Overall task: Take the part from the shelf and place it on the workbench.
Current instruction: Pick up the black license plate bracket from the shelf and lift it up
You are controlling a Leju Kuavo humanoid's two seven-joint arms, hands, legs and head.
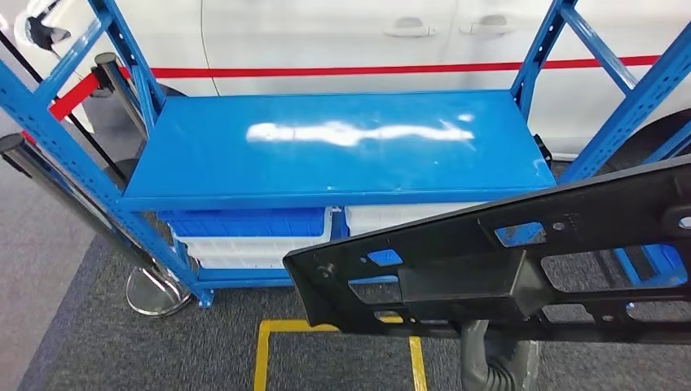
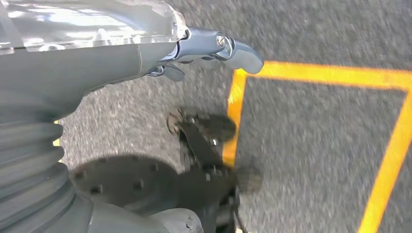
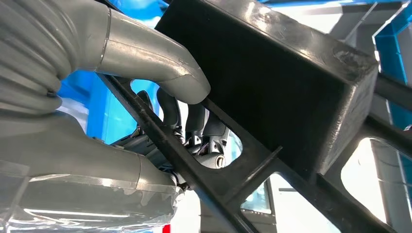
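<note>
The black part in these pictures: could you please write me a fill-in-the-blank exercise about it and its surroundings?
1. The robot's ____ hand grips the black part.
2. The top shelf of the rack is painted ____.
3. The lines marked on the grey floor are ____.
4. Behind the rack stands a white ____ beyond a red barrier belt.

Missing words: right; blue; yellow; car
</note>
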